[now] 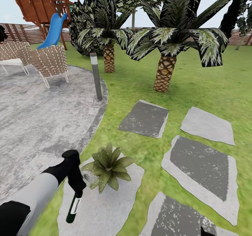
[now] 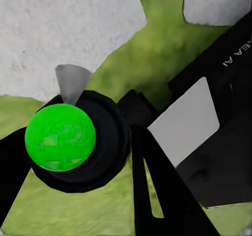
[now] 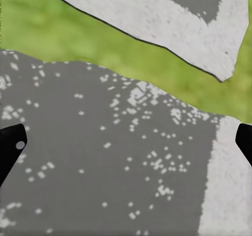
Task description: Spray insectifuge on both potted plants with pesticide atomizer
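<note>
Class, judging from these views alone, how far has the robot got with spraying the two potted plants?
Done: the left gripper holds the pesticide atomizer, so pickup is complete. In hand: it hangs beside one potted plant on a stepping stone, with a faint mist cone toward the leaves. Left: coverage can't be judged, and a second plant remains. The right gripper is open over stone.

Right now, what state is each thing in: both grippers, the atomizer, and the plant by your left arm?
left gripper: shut on the pesticide atomizer, beside the plant.
pesticide atomizer: held, lifted off the ground, hanging below the gripper.
potted plant: upright on a stepping stone, a faint grey puff at its left edge.
right gripper: open, nothing between its fingers, above a stepping stone.
</note>
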Available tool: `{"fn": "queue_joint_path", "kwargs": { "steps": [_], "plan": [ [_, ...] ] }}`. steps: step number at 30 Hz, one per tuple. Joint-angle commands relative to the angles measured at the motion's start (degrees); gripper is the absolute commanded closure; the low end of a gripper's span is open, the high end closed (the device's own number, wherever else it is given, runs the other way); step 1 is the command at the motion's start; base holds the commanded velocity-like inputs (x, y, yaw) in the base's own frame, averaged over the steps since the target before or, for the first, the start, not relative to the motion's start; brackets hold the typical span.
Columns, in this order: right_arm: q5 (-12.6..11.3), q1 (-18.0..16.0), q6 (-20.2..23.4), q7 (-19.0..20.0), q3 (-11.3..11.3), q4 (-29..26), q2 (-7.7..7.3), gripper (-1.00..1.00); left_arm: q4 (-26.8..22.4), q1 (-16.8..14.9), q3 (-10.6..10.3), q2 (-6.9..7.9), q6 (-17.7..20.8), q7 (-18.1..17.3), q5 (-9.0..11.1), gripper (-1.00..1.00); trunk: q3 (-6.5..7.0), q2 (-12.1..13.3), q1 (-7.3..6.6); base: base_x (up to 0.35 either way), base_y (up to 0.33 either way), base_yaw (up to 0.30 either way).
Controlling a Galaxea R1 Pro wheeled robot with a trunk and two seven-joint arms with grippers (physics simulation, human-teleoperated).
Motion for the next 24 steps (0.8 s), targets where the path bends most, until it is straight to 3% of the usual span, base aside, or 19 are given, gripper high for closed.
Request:
{"fn": "queue_joint_path", "kwargs": {
  "steps": [1, 4, 7, 14, 24],
  "plan": [
    [0.6, -0.1, -0.2, 0.0, -0.4, 0.1, 0.02, -1.0, -0.1, 0.1, 1.9, 1.31, 0.4, -0.5, -0.2, 1.0, -0.05, 0.0, -0.01, 0.0, 0.0, 0.0],
    [0.6, -0.1, -0.2, 0.0, -0.4, 0.1, 0.03, -1.0, -0.1, 0.5, 4.2, 2.73, 0.2, -0.5, -0.5, 1.0, -0.05, 0.0, -0.01, 0.0, 0.0, 0.0],
    [0.7, -0.1, -0.2, 0.0, -0.4, 0.2, -0.11, -1.0, -0.2, 2.2, 4.6, 2.18, 0.1, -0.5, -0.7, 1.0, -0.05, 0.0, -0.01, 0.0, 0.0, 0.0],
    [2.9, -0.1, -0.3, 0.0, -0.4, 0.2, -0.15, -1.0, -0.2, 2.8, 4.7, -1.49, 0.2, -0.3, -0.5, 1.0, -0.05, 0.0, -0.01, 0.0, 0.0, 0.0],
    [3.0, -0.1, -0.4, 0.0, -0.4, 0.2, 0.2, -1.0, -0.1, 3.0, 4.7, -1.58, 0.2, -0.2, -0.8, 1.0, -0.05, 0.0, -0.01, 0.161, 0.0, 0.061]
  ]
}}
